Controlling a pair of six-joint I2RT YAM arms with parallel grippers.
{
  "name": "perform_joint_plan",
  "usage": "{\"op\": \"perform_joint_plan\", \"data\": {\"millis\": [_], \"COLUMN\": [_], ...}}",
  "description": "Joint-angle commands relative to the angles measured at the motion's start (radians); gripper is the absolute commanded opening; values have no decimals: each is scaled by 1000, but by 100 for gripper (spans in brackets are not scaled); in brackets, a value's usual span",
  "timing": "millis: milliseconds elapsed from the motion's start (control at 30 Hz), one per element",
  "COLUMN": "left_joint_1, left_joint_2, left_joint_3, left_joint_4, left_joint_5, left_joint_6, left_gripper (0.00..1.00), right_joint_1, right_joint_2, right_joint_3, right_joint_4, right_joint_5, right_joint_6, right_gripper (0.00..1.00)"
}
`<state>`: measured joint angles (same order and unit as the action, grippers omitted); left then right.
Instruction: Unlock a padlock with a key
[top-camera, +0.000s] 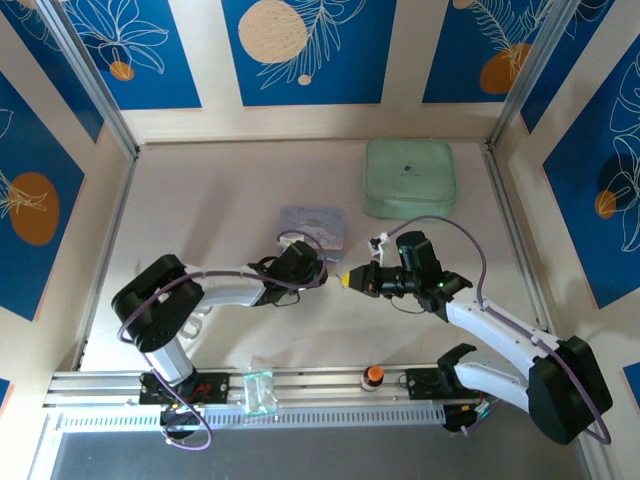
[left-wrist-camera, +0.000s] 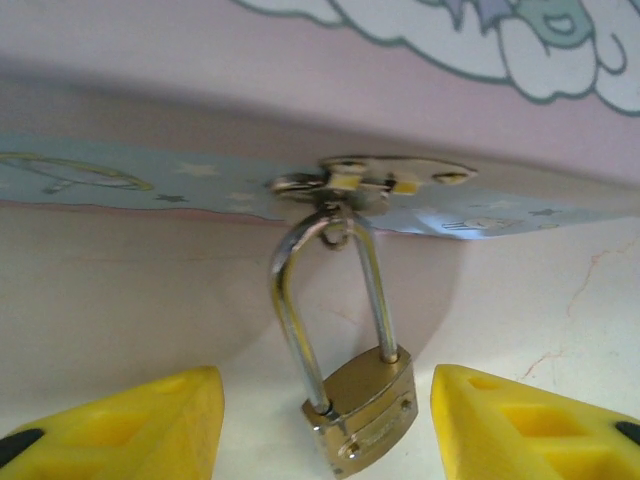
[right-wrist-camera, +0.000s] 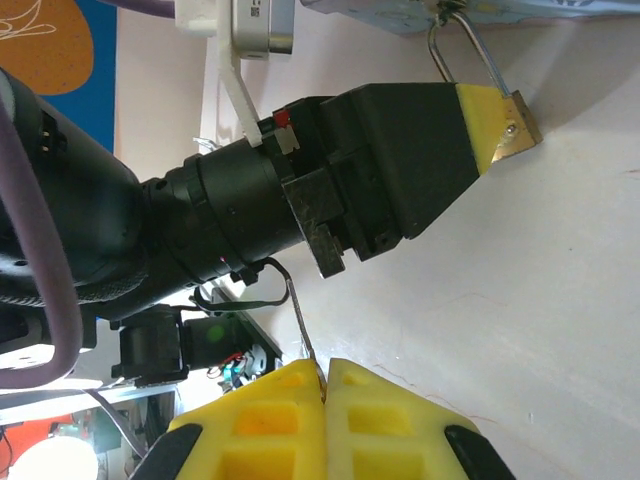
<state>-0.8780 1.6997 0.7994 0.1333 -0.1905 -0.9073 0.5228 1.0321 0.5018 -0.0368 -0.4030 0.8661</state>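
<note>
The small brass padlock (left-wrist-camera: 365, 412) hangs by its silver shackle (left-wrist-camera: 290, 310) from the hasp of the blue cartoon tin (top-camera: 312, 226). My left gripper (left-wrist-camera: 325, 388) is open around it. Its yellow fingers (left-wrist-camera: 150, 430) stand one on each side of the lock body, with a gap on both sides. In the right wrist view the padlock (right-wrist-camera: 526, 137) peeks out behind one left finger (right-wrist-camera: 487, 118). My right gripper (right-wrist-camera: 325, 372) is shut on the key (right-wrist-camera: 308, 335), whose thin metal edge sticks out from between the pads. From above, the right gripper (top-camera: 348, 280) sits just right of the left gripper (top-camera: 323, 260).
A pale green pouch (top-camera: 410, 178) lies at the back right of the table. An orange-topped knob (top-camera: 373, 375) and a clear holder (top-camera: 259, 390) sit on the front rail. Panelled walls close in the left, right and back sides.
</note>
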Motion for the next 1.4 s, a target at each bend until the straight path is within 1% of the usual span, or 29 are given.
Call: {"op": "perform_joint_plan", "data": {"millis": [0, 67, 100, 133, 233, 300, 433, 500, 700, 767, 833, 867, 967, 1067, 1167, 1267, 1367], "left_joint_1": [-18, -23, -24, -28, -33, -34, -35, -36, -35, -33, -32, -32, -26, -9, 6, 11, 16], "left_joint_2": [31, 45, 49, 49, 49, 55, 58, 61, 76, 79, 73, 67, 41, 21, 14, -4, -24], "left_joint_3": [36, 42, 38, 30, 14, 15, 14, 16, 15, 14, 9, 10, 13, -19, -47, -55, -67], "left_joint_4": [7, -5, -4, 2, 19, 17, 20, 17, 27, 41, 74, 79, 77, 149, 227, 241, 246], "left_joint_5": [-20, -20, -19, -21, -17, -8, -1, -3, -9, -8, -3, -1, 15, 85, 155, 176, 176], "left_joint_6": [-7, -21, -27, -35, -53, -57, -59, -51, -48, -42, -9, 1, 4, -47, -106, -124, -148], "left_gripper": [55, 54, 50, 48, 46, 38, 34, 27, 26, 23, 23, 21, 15, 12, 11, 11, 11], "right_joint_1": [-6, -6, -4, -1, 6, 8, 8, 11, 16, 16, 16, 16, -4, -34, -55, -80, -116], "right_joint_2": [15, 29, 39, 48, 77, 96, 140, 156, 172, 174, 185, 196, 251, 312, 361, 406, 461], "right_joint_3": [-34, -37, -33, -32, -34, -35, -44, -45, -50, -55, -62, -61, -46, -64, -68, -59, -68], "right_joint_4": [49, 66, 69, 74, 94, 95, 141, 157, 177, 183, 199, 203, 215, 320, 370, 384, 446], "right_joint_5": [9, 9, 6, 7, 19, 34, 29, 22, 33, 35, 31, 28, -14, -87, -122, -177, -251], "right_joint_6": [16, 17, 16, 16, 19, 26, 38, 43, 45, 50, 58, 61, 71, 107, 119, 109, 130], "right_gripper": [0, 0, 0, 0, 0, 0, 0, 0, 0, 0, 0, 0, 0, 0, 0, 0, 0]}}
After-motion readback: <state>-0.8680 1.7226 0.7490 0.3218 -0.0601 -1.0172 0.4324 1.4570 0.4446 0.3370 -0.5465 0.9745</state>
